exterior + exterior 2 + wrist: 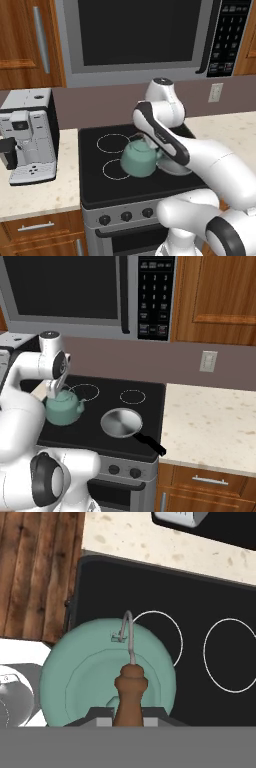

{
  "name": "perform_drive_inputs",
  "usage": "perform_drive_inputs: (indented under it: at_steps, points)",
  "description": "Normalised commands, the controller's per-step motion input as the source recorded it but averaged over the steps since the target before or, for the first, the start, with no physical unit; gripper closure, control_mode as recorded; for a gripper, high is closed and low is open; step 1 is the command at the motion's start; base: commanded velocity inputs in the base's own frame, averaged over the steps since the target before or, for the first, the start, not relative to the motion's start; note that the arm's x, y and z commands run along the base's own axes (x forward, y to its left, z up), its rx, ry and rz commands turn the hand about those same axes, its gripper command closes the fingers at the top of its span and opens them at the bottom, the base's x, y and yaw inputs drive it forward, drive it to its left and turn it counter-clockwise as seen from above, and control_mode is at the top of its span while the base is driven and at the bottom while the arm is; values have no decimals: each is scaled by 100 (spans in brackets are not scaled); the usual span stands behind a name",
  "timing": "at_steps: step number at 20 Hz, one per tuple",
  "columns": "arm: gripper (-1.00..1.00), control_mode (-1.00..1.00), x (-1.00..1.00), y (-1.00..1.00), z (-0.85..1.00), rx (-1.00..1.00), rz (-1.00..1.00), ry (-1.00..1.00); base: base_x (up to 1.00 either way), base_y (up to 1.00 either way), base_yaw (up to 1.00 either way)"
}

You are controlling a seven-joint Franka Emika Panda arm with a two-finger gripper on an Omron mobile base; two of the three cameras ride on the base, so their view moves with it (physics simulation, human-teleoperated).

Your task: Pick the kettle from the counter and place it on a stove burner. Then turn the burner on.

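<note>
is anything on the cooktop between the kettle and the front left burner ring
Nothing visible does. The kettle hangs from the gripper, partly overlapping the burner ring. The pan sits off to its right.

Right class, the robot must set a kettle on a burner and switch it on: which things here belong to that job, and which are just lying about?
Belong to the job:
- kettle
- stove burner
- stove knobs
- gripper, at the kettle's handle

Just lying about:
- silver pan
- coffee machine
- microwave
- wall outlet
</note>
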Motion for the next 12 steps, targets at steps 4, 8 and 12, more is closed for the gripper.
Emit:
perform_drive_inputs:
  at_steps: [4, 8, 12]
  points:
    - [100, -100, 33, 15, -13, 0, 0, 3, 0, 0, 0]
    - [100, -100, 38, 24, -5, 0, -1, 5, 0, 0, 0]
    - [100, -100, 36, 32, -1, 0, -2, 6, 0, 0, 0]
